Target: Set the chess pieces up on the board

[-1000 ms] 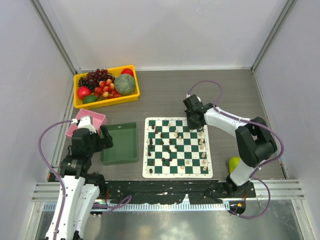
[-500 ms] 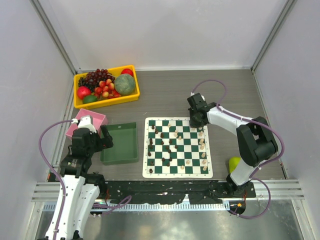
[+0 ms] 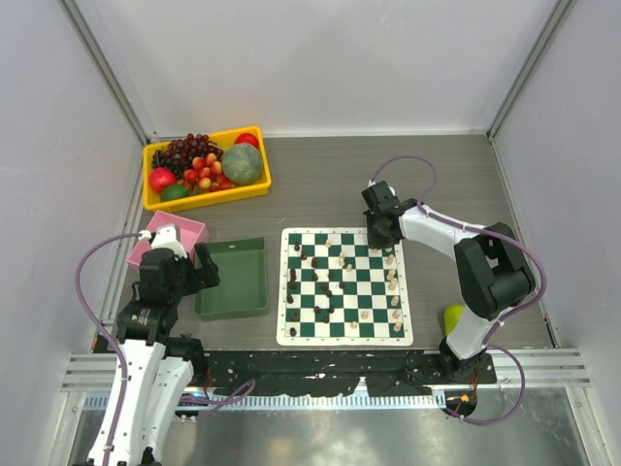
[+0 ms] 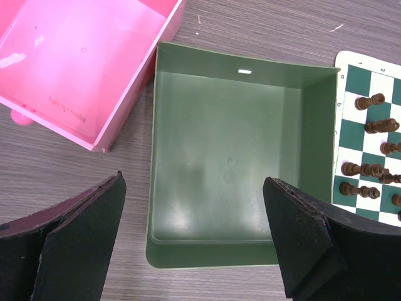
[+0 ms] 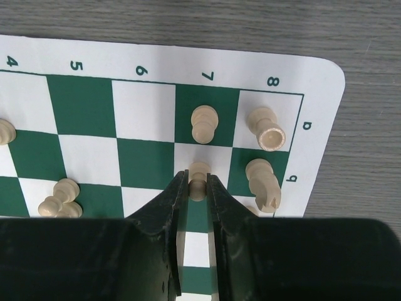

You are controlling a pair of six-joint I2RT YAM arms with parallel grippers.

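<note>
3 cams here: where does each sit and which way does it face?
Top external: fixed above and behind the bases, looking down; shows left arm, right arm, board, green tray.
Left wrist: on the left arm, looking down into the green tray; the open left hand frames it, with the pink tray and the board edge beside it.
Right wrist: on the right arm, looking down at the board's corner; right hand shut on a cream piece.
Shared: board in all three; green tray in top and left wrist.

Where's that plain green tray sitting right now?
In the overhead view, the green tray lies left of the board, with the pink box at its far-left corner.
</note>
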